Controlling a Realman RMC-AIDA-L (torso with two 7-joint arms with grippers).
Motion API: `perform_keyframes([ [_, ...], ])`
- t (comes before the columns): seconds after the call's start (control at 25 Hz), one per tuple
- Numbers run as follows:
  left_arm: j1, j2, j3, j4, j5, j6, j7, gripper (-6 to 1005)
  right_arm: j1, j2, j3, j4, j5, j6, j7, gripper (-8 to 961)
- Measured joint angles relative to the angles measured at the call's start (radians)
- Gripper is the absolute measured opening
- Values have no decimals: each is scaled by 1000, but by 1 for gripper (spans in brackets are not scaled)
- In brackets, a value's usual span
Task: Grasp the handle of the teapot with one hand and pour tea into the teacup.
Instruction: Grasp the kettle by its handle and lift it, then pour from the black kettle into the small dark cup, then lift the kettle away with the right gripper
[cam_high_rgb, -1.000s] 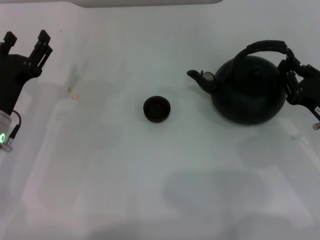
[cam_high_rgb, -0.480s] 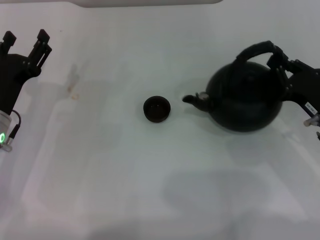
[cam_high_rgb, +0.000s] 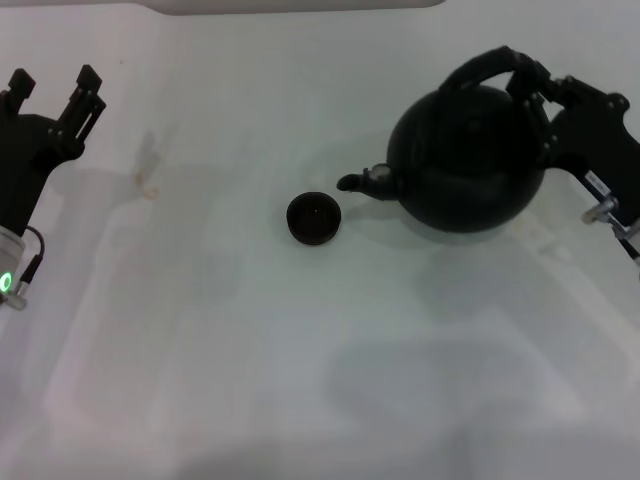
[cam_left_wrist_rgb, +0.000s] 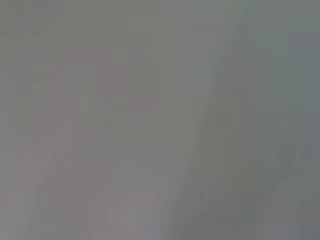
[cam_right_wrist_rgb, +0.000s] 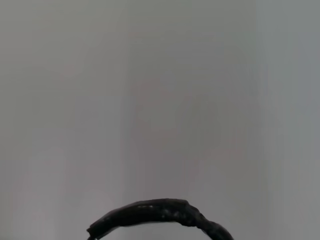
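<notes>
I had the white tabletop (cam_high_rgb: 300, 380) under both arms. The teapot (cam_high_rgb: 465, 160) hung just off my right gripper (cam_high_rgb: 540, 95), body tipped so the spout (cam_high_rgb: 358, 182) pointed down toward the teacup (cam_high_rgb: 314, 218). Those jaws were clamped on the handle (cam_high_rgb: 485, 65) at its right end, and in the right wrist view only an arc of that handle (cam_right_wrist_rgb: 160, 212) showed. The teacup sat well apart from the right jaws, just beyond the spout tip, upright on the tabletop. My left gripper (cam_high_rgb: 50, 90) rested far off at the tabletop's left edge, jaws spread and holding nothing.
</notes>
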Motion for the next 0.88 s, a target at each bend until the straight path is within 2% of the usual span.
perform_keyframes([
  [0.88,1,0,4,0,2,-20,2,872,66,2,-11,-48,-35,45,-327,144],
])
